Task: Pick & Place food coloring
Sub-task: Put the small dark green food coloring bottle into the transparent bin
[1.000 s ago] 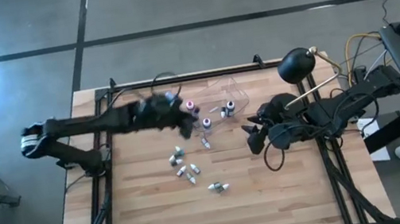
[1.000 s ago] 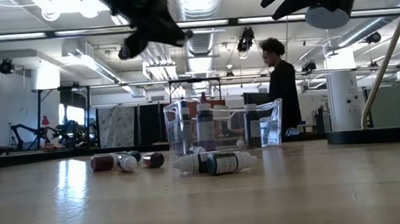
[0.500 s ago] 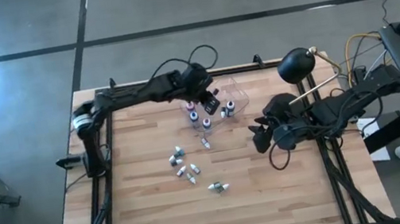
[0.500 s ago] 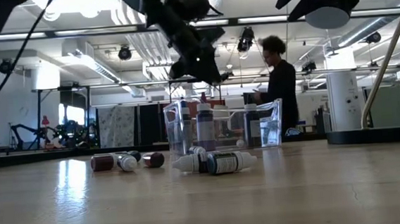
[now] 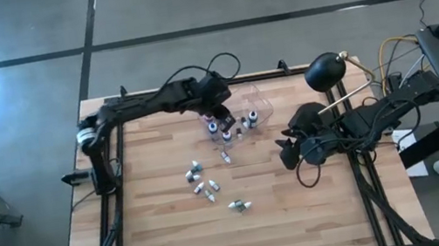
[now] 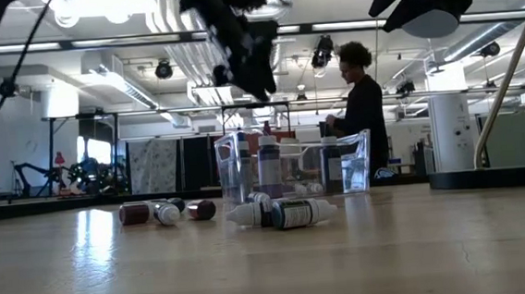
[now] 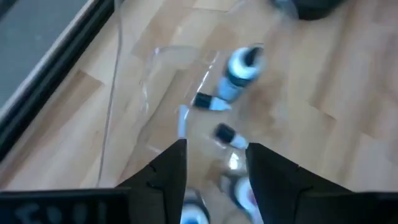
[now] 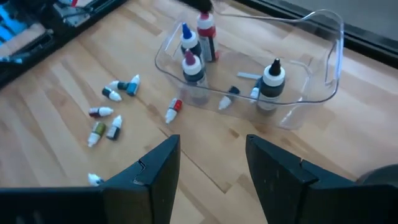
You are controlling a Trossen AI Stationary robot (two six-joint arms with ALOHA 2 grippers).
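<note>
Half a second ago the left gripper [image 5: 220, 112] was a bit farther right, over the middle of the clear plastic tub [image 8: 323, 62]; now it has slid a little to the left and hangs over the tub's left end, near the top middle of the high view. In the low view it shows as a dark shape [image 6: 243, 60] up high, above the tub [image 6: 361, 159], not touching it. The right gripper [image 5: 286, 155] has hardly moved and waits right of center in the high view, well apart from the tub. In the left wrist view the left gripper's two dark fingers [image 7: 165, 171] are spread apart with nothing between them, and small food coloring bottles [image 7: 239, 71] show below in a blur. The right gripper's fingers [image 8: 155, 165] are spread apart too and hold nothing. Several bottles of food coloring stand upright in the tub [image 8: 198, 46], and one with a dark cap [image 8: 271, 81] stands near its other end. One small red bottle with a white cap [image 8: 173, 110] lies on the wooden table [image 5: 167, 237] just beside the tub. More bottles lie on their sides in a loose bunch [image 5: 201, 182] in the middle of the high view, and two more [image 5: 239, 205] lie lower down, apart from the others. A person [image 6: 362, 112] stands far back in the room.
</note>
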